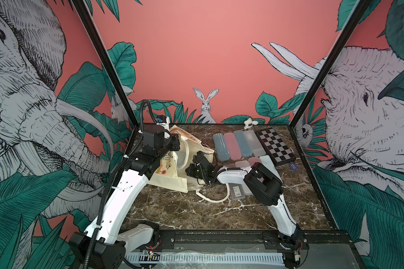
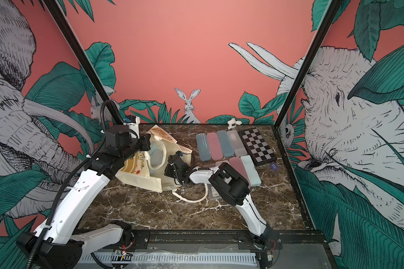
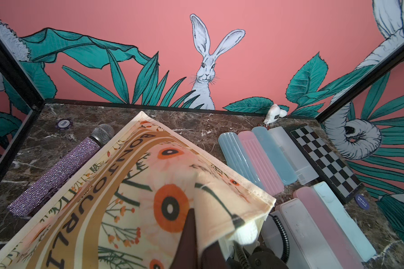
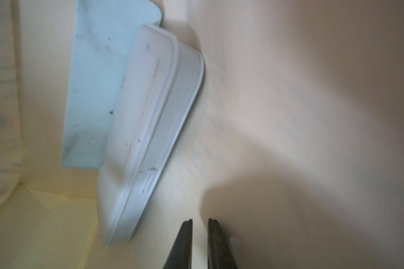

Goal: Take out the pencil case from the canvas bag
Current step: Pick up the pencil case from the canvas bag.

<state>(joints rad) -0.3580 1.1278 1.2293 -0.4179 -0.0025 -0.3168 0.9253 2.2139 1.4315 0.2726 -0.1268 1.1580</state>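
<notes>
My right gripper (image 4: 200,221) is deep inside the canvas bag (image 1: 173,180). Its two fingers stand a narrow gap apart with nothing between them, so it is released and holds nothing. Just beside the fingertips, off to one side and not between them, lies the frosted pencil case (image 4: 149,130). It overlaps a pale blue case (image 4: 93,88) behind it, and both rest against the bag's cream inner wall. My left gripper (image 3: 202,233) is clenched on a fold of the bag's printed face near the mouth, holding that side up so the opening gapes. In both top views the bag lies on its side on the marble table (image 1: 173,209), toward the left edge. Its bottom points at the back-left corner, its mouth faces the middle, and one loop handle (image 1: 215,199) trails toward the front edge. A row of other cases (image 1: 233,144) lies near the back edge, close beside the bag. I judge this to be the reach-in step, with the grasp not yet made. The next move calls for wider jaws and a sideways shift so the frosted case's rim comes between the fingers. After that comes a firm close and a straight pull out through the mouth while my left gripper holds the cloth. The risk I see is pinching the bag's lining or dragging the blue case along.
</notes>
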